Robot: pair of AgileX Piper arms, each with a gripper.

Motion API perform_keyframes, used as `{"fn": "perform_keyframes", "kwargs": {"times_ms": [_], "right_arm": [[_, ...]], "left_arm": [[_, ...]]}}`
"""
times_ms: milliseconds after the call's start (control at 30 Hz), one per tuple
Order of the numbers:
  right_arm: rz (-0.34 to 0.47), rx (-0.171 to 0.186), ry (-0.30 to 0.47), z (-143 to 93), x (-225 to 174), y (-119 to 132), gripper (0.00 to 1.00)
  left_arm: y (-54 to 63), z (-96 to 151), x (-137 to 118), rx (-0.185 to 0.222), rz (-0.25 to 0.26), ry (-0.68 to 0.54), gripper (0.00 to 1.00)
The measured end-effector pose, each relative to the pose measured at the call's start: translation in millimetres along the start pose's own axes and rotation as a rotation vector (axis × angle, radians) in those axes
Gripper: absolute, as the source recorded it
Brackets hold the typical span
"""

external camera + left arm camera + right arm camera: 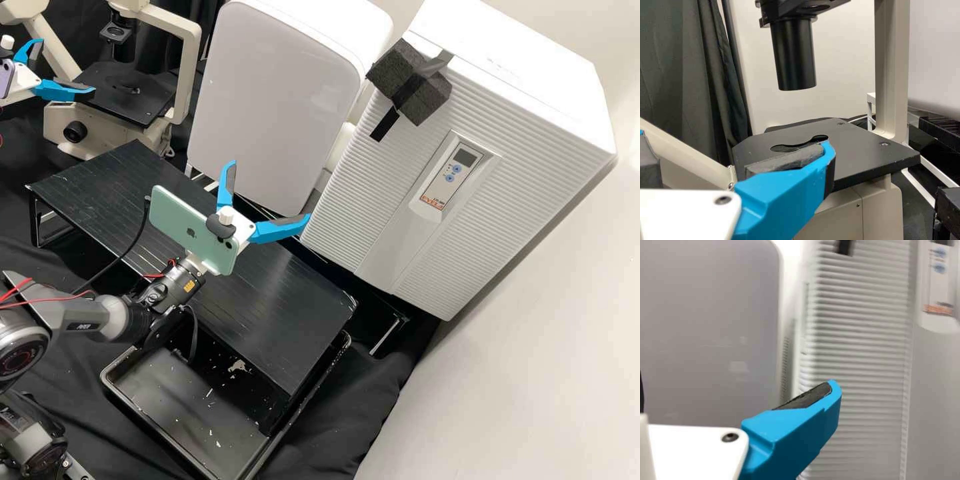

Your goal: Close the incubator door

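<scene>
Right wrist view: incubator front (860, 355) blurred, control panel (938, 287) cut off.

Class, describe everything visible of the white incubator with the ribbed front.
The white, boxy incubator looks plastic and stands beside a smooth white cabinet. Its ribbed door looks shut, with a control panel, grey display and two blue buttons. Dark grey foam blocks sit near its top. Contact with the right gripper is unclear.
</scene>
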Motion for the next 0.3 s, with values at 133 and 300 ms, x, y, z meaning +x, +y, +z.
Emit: {"fn": "perform_keyframes", "kwargs": {"times_ms": [133,300], "right_arm": [[0.063,0.033,-0.094,5.8,-17.3,2.5,1.00],[0.089,0.104,-0.132,9.0,-31.7,5.1,1.00]], "left_arm": [[0.0,0.0,0.0,0.000,0.000,0.000,1.00],[0.0,0.0,0.0,0.000,0.000,0.000,1.00]]}}
